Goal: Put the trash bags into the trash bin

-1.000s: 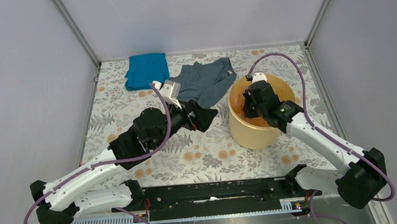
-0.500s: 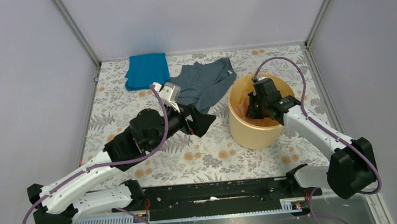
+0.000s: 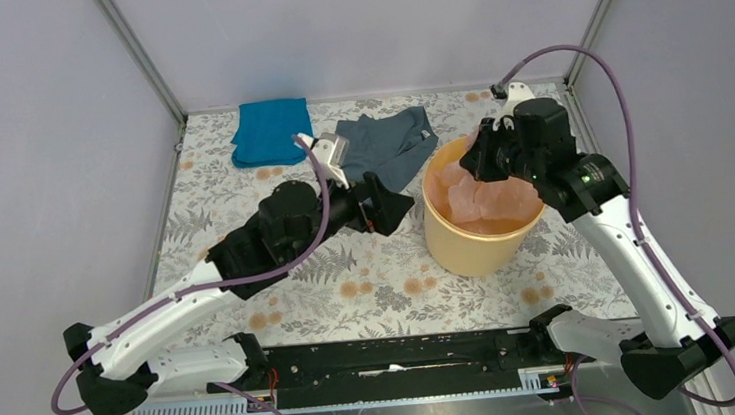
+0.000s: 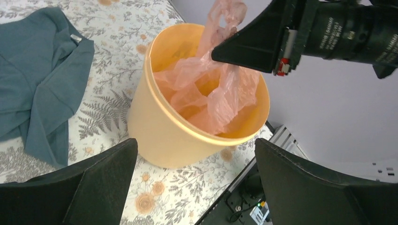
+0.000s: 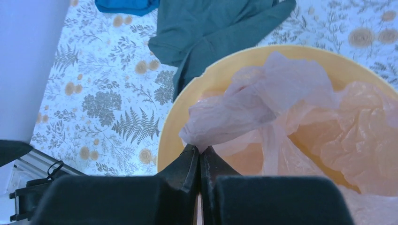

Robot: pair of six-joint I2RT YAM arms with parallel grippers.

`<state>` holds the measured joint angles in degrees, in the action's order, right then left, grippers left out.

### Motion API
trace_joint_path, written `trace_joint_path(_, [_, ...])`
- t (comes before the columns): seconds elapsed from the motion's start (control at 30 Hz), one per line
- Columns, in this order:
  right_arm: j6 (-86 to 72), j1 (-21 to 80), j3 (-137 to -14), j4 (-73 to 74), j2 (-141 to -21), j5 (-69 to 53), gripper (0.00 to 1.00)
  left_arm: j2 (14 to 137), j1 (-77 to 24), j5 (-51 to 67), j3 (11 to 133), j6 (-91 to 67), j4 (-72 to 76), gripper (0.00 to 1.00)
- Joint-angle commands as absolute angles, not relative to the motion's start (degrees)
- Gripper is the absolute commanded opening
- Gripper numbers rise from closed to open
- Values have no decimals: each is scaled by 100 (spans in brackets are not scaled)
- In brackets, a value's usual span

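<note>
A white tablecloth printed with grey ferns and orange flowers (image 3: 212, 201) covers the counter from edge to edge. Plain pale lilac-grey wall panels (image 3: 368, 27) stand along its left, far and right edges. Slanted aluminium posts (image 3: 140, 57) rise from both far corners. A black mounting rail (image 3: 397, 355) runs along the near edge. The light is soft and even.

Trash bin (image 3: 467, 244): we find it on the table (image 3: 211, 186), right side.
Trash bag (image 3: 488, 199): we see it in the bin, its top above the far rim.
Garment (image 3: 388, 145): just behind the bin, to its left.
Folded cloth (image 3: 269, 131): left of the garment, at the far edge.
</note>
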<state>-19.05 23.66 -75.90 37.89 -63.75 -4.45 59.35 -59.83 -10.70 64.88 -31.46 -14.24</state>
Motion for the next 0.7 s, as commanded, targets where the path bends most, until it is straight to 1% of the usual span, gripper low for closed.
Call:
trace_joint_path(0.0, [-1568, 2362, -8007, 4254, -6239, -720, 4, 6399, -5947, -1048, 7181, -2911, -1282, 99])
trace_joint_path(0.13, [-1428, 2361, -7998, 4041, -6184, -1139, 6, 6886, -5802, -618, 7578, -2766, -1046, 99])
trace_joint_path(0.17, [-1398, 2364, -7983, 3998, -6163, -1248, 8, 6976, -5723, -386, 7629, -2764, -976, 99])
trace_joint_path(0.2, [-1365, 2362, -7943, 3932, -6124, -1334, 13, 7053, -5626, -101, 7631, -2746, -843, 99])
trace_joint_path(0.27, [-1277, 2363, -7812, 3769, -6005, -1451, 28, 7152, -5366, 528, 7613, -2805, -677, 98])
trace_joint_path(0.33, [-1249, 2360, -7676, 3682, -5860, -1411, 46, 7180, -5111, 834, 7539, -2969, -574, 98])
trace_joint_path(0.4, [-1274, 2358, -7547, 3658, -5682, -1326, 61, 7151, -4872, 1109, 7413, -3157, -388, 98])
trace_joint_path(0.43, [-1331, 2359, -7438, 3622, -5581, -1260, 67, 7132, -4774, 1247, 7345, -3244, -277, 98])
trace_joint_path(0.5, [-1431, 2357, -7163, 3386, -5353, -1112, 77, 7152, -4622, 1465, 7263, -3387, -108, 98])
trace_joint_path(0.53, [-1480, 2359, -7003, 3222, -5224, -994, 78, 7198, -4581, 1536, 7273, -3426, -65, 98])
trace_joint_path(0.67, [-1703, 2362, -6230, 2230, -4801, -619, 75, 7530, -4518, 1829, 7454, -3591, 79, 98])
